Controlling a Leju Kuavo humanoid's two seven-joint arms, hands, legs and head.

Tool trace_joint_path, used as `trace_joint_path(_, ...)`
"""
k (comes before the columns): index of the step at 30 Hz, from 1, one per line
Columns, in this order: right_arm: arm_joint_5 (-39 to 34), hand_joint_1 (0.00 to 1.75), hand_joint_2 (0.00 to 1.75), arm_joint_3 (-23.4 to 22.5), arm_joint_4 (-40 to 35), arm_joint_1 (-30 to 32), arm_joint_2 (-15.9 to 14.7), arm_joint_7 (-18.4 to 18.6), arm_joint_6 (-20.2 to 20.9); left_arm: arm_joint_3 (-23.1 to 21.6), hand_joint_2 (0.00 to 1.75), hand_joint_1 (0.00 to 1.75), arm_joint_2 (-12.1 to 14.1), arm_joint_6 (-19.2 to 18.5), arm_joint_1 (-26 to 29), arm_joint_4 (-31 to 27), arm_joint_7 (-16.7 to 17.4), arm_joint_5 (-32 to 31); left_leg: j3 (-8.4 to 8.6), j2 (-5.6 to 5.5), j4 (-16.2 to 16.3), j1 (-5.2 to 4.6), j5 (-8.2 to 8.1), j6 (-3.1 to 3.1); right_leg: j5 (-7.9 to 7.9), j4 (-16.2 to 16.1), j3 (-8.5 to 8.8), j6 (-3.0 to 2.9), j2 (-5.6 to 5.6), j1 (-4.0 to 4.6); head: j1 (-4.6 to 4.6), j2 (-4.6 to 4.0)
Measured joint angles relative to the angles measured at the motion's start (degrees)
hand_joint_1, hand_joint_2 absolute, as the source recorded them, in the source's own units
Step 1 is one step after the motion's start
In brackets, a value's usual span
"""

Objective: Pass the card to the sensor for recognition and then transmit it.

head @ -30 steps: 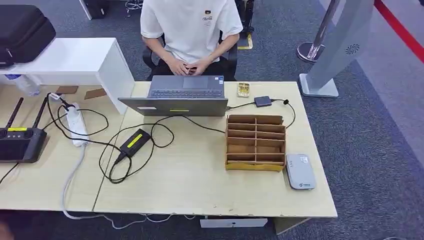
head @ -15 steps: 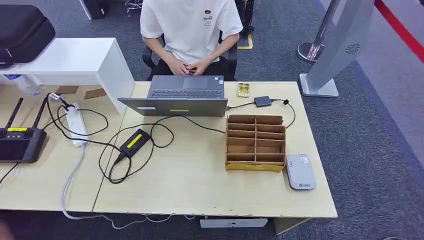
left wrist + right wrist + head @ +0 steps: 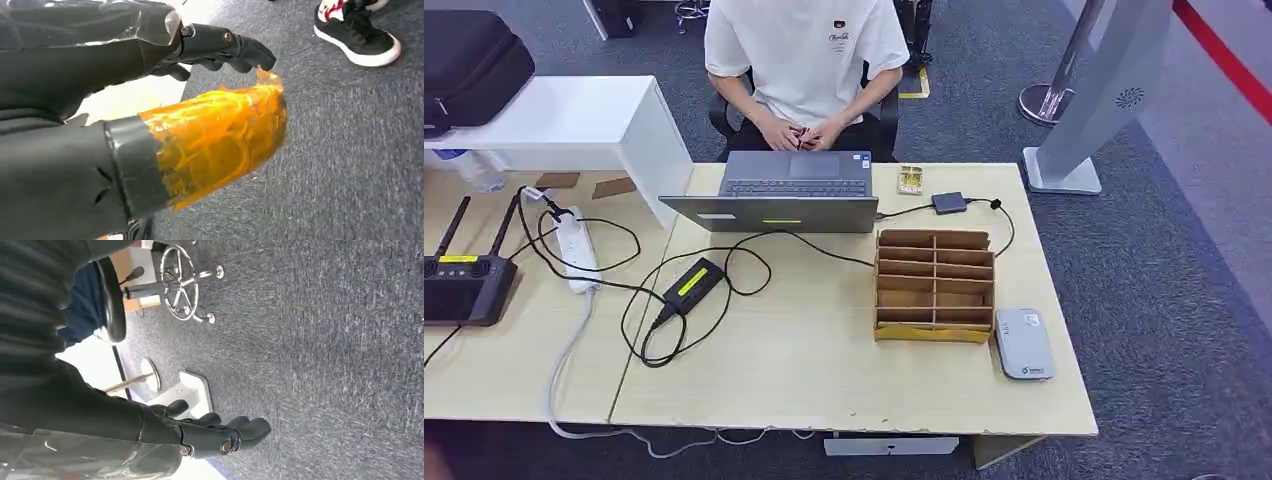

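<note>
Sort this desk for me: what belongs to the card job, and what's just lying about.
Job: grey card reader; cardboard slotted box, probably for cards.

Lying about: laptop; power brick; power strip; black controller; black case.

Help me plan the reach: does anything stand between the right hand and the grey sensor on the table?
Nothing visible does. The sensor lies near the table's right front corner, bare wood before it; the cardboard organizer sits beside it. The right hand hangs over carpet.
</note>
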Motion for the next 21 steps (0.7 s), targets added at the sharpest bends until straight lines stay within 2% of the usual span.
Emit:
trace_joint_path(5,-0.89,0.0,1.75,-0.02,0.0,-0.02,0.0,0.72,-0.02,0.0,0.0,0.0,7.8,0.04,-0.47,0.44,-3.43,4.1,0.05,0.02,-0.01,0.15,-0.02,-0.24,-0.05,0.08,-0.01,-0.16,0.03,0.16,0.0,0.0)
trace_joint_path(9,-1.4,0.0,1.75,-0.04,0.0,-0.03,0.22,1.09,-0.04,0.2,0.0,0.0,12.43,0.04,-0.23,0.52,-4.48,5.97,0.04,0.01,-0.02,0.15,-0.03,-0.28,-0.08,0.12,-0.02,-0.2,0.02,0.17,-0.05,0.0)
trace_joint_path(17,-1.99,0.0,1.75,-0.44,0.0,-0.04,0.66,1.2,-0.17,1.07,0.0,0.0,15.46,0.04,0.96,0.52,-4.98,8.92,0.02,0.02,-0.03,0.11,-0.04,-0.27,-0.09,0.1,0.0,-0.19,0.02,0.16,0.02,0.0)
trace_joint_path(21,-2.18,0.0,1.75,-0.57,-0.02,-0.04,0.87,1.18,-0.33,2.42,0.0,0.0,16.14,0.04,2.8,0.52,-6.01,13.67,0.03,0.03,-0.03,0.09,-0.08,-0.28,-0.1,0.1,0.0,-0.18,0.04,0.15,-0.05,0.0)
